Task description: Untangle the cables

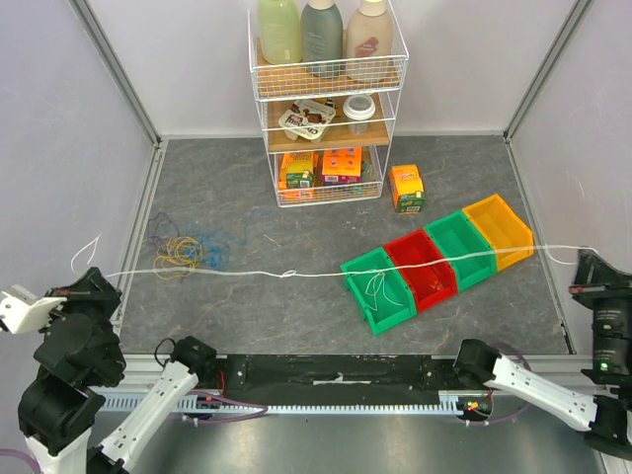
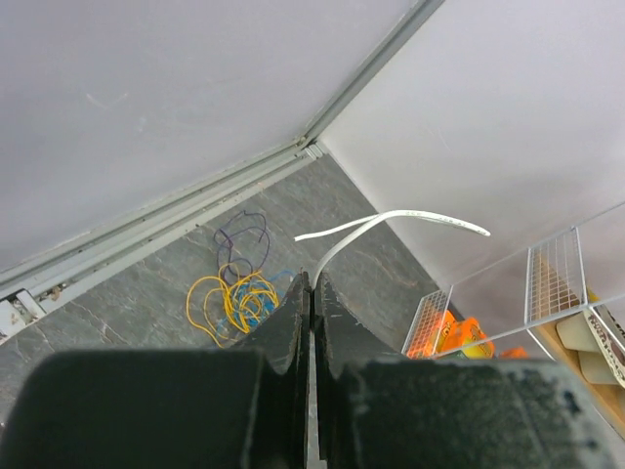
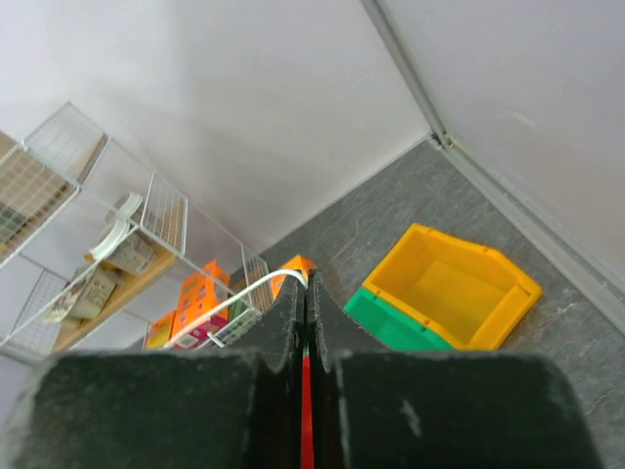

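Since stretching would presumably separate the thin white cable [image 1: 237, 275] from the yellow-and-blue wire tangle [image 1: 181, 252], my left gripper [image 2: 311, 285] and right gripper [image 3: 305, 285] clamped it taut between them.

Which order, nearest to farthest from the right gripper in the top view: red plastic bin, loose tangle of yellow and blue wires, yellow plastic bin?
From the right gripper, at the right edge, shut on the white cable:
1. yellow plastic bin, right end of the bin row.
2. red plastic bin, mid-row.
3. tangle of yellow and blue wires, far left.
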Motion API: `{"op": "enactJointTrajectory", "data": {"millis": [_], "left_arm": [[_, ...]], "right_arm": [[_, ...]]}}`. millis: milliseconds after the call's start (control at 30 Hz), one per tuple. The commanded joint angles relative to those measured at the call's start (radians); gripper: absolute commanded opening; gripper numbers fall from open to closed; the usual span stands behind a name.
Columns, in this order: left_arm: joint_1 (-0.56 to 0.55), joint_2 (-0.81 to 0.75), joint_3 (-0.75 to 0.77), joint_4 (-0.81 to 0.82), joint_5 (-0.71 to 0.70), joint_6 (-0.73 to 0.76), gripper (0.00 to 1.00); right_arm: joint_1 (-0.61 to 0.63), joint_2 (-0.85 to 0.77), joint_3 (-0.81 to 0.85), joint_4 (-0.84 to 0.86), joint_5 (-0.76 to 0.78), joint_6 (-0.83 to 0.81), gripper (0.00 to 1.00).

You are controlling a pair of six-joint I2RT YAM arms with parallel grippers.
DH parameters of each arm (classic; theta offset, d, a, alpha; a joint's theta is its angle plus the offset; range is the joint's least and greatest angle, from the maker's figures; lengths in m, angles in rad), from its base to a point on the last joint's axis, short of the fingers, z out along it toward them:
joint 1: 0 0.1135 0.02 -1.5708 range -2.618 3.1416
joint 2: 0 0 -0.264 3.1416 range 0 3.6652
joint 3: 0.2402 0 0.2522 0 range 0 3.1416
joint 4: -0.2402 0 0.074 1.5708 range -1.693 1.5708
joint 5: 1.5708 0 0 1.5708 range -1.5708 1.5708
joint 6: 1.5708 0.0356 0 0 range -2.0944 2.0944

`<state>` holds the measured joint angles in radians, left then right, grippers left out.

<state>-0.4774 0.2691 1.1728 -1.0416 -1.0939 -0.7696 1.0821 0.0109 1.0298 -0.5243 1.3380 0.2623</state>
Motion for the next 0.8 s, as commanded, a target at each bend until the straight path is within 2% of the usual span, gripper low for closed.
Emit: {"op": "enactJointTrajectory", "data": {"millis": [0,133,267,367,500,567,667,733,767], "left_arm": [[0.002,0.010,0.028,0.084,-0.051,0.095,0.02],[0.003,0.057,0.013,0.090,0.032,0.114,0.02],[0.000,0.155,-0.007,0.097,0.214,0.128,0.02],[0.003,0.261,-0.073,0.135,0.466,0.125,0.02],[0.002,0.464,-0.183,0.264,0.973,0.191,0.02],[0.002,0.536,-0.234,0.395,1.272,0.222,0.02],[-0.003,0.567,-0.336,0.680,1.611,0.138,0.02],[-0.016,0.576,-0.364,0.817,1.733,0.067,0.02],[-0.030,0.581,-0.360,0.850,1.749,0.046,0.02]], "right_arm": [[0.062,0.009,-0.097,-0.028,0.021,0.133,0.00],[0.117,0.052,-0.198,-0.016,0.053,0.230,0.00],[0.134,0.153,-0.272,0.001,-0.046,0.357,0.00],[0.136,0.302,-0.304,0.078,-0.161,0.359,0.00],[0.134,0.645,-0.202,0.161,-0.419,0.203,0.00],[0.133,0.826,-0.116,0.141,-0.570,0.154,0.00],[0.133,1.003,-0.031,0.141,-0.756,0.124,0.00],[0.133,1.028,-0.016,0.148,-0.766,0.121,0.00],[0.133,1.015,-0.014,0.147,-0.728,0.126,0.00]]}}
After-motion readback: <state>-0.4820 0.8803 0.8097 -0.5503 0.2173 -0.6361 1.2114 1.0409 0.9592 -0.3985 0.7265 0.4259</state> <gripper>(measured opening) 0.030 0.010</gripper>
